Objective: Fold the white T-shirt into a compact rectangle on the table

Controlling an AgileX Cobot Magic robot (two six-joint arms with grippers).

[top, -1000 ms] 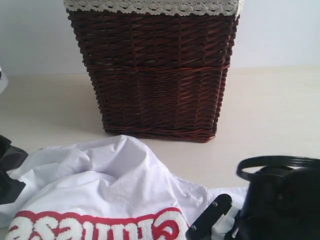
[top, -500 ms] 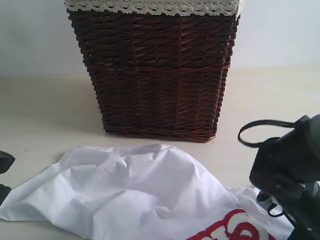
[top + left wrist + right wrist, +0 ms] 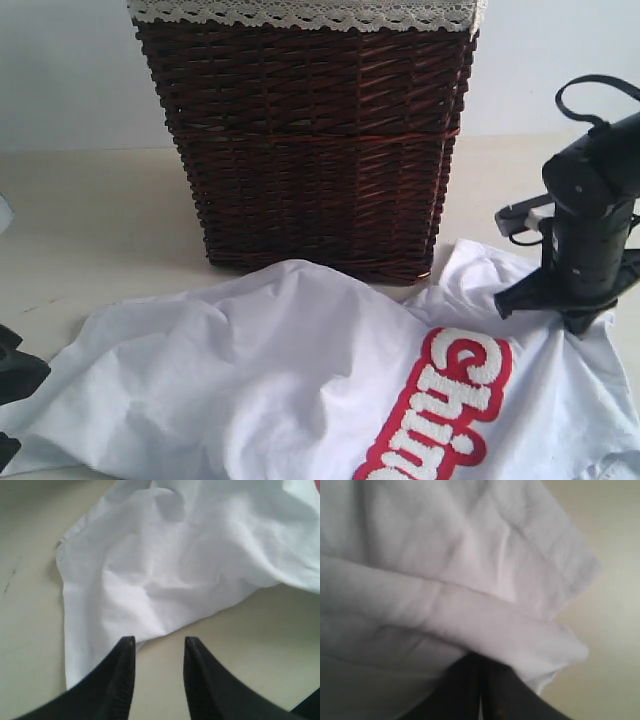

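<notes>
Two grippers are seen at opposite ends of the white T-shirt (image 3: 250, 380), which is spread crumpled on the table (image 3: 90, 210) just in front of the dark wicker basket (image 3: 310, 150), its red band (image 3: 440, 410) of fluffy white letters turned up toward the right side. The right gripper (image 3: 479, 667) is clamped on a fold at the shirt's right edge, its jaws pressed together with cloth bunched over them. The left gripper (image 3: 156, 642) is held well above the shirt's left corner, jaws apart with nothing between them, one fingertip above the cloth's edge
</notes>
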